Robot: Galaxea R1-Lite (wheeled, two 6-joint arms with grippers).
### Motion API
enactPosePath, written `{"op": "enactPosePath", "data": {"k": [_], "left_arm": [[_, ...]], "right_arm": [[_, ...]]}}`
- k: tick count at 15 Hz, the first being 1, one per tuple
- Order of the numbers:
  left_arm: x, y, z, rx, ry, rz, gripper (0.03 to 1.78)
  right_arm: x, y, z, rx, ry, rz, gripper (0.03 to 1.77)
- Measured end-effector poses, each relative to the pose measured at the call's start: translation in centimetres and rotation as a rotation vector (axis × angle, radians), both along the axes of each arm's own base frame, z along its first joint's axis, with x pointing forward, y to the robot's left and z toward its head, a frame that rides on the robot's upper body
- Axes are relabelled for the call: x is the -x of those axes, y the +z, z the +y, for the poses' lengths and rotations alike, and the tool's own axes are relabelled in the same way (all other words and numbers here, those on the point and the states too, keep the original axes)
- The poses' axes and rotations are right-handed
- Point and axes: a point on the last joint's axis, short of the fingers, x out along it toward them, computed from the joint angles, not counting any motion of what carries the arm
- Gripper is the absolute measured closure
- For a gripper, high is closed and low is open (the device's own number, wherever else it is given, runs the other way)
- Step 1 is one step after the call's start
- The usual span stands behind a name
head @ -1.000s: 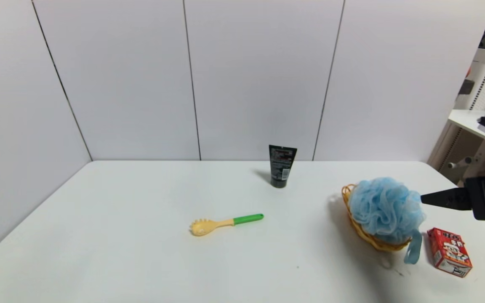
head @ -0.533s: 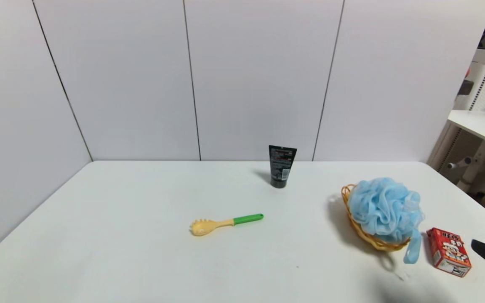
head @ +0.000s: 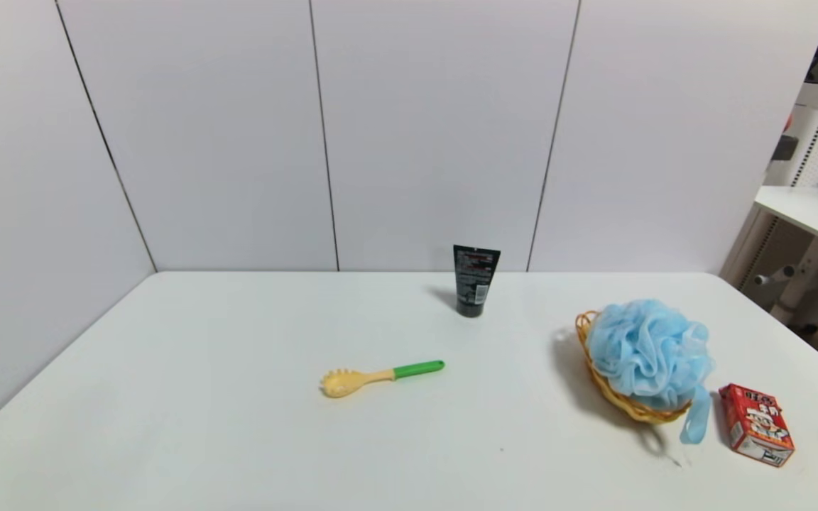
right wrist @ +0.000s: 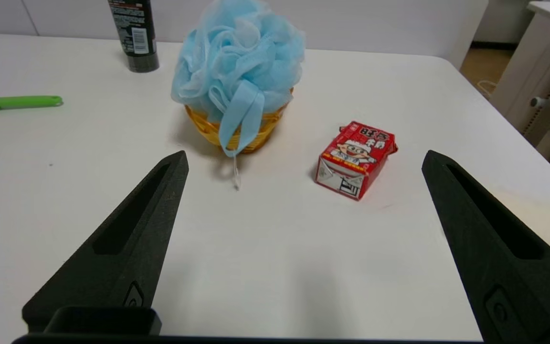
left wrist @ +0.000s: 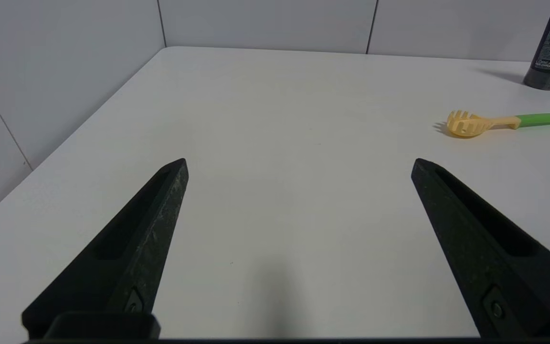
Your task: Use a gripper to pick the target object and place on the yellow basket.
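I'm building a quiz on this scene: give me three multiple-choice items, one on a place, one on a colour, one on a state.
1. Where is the blue bath pouf?
A. on the bare table
B. in the yellow basket
C. on the red carton

2. What colour is the pasta spoon handle?
A. red
B. black
C. green

3. How is the right claw?
A. open, holding nothing
B. shut on the pouf
C. shut on the carton

Key: B, the pouf fills the basket; C, the handle is green; A, its fingers are spread apart over the table.
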Motion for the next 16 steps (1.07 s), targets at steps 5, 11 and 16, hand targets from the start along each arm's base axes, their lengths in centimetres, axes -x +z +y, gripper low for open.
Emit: {"op": "enactPosePath", "data": {"k": [5, 11, 16], "left_arm": [[0.0, 0.0, 0.0, 0.0, 0.0, 0.0, 0.12], [0.0, 0.0, 0.0, 0.0, 0.0, 0.0, 0.12], [0.0, 0.0, 0.0, 0.0, 0.0, 0.0, 0.12]], "right_arm": [[1.01, -0.8, 0.04, -0.013, -0.005, -0.089, 0.11], [1.14, -0.92, 0.04, -0.006, -0.006, -0.099, 0.11], [1.13, -0.89, 0.04, -0.014, -0.008, -0.102, 0.11]]}}
